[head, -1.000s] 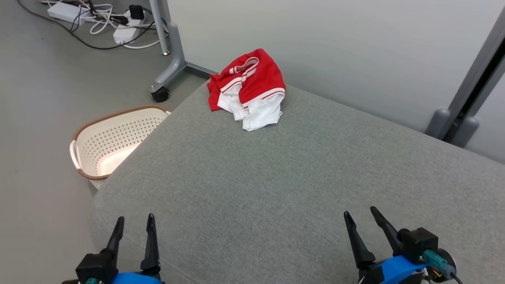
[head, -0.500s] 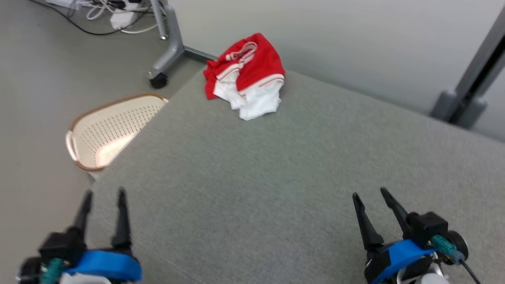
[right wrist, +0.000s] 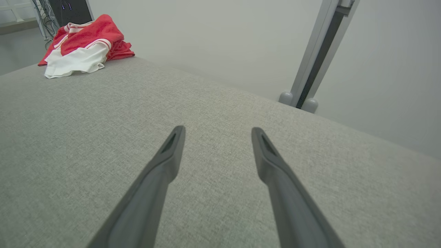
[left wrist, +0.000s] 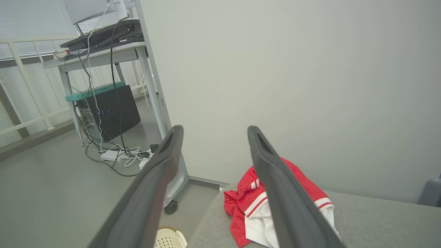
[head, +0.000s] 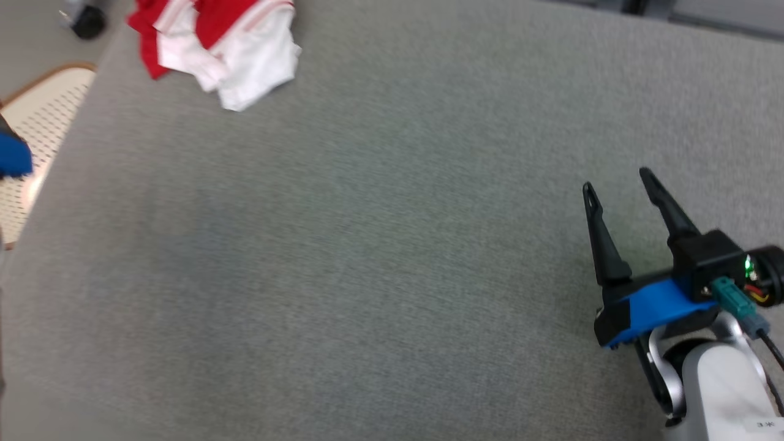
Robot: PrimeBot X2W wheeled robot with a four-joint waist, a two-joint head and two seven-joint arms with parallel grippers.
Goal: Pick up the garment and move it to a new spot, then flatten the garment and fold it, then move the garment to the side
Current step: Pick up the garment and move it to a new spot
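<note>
Garment (head: 214, 49) is crumpled, red and white, on the far left corner of the grey cushion (head: 367, 245). It's well apart from the right gripper (head: 617, 180), which hovers over the cushion's near right with its fingers spread wide and nothing between them.

From the left wrist, the left gripper (left wrist: 215, 130) is spread too, and empty. The garment lies beyond and below its fingertips, partly behind the finger on that view's right.

In the head view the frame edge cuts off the garment's top and the picture is smeared with blur. A blue patch at the left edge is probably the left gripper's mount, but that's hard to say. The basket (head: 43, 116) peeks out beside the cushion, mostly cropped.

Against half a second ago, the whole head view has swung. That's the camera moving, and the garment sits on the same corner.
</note>
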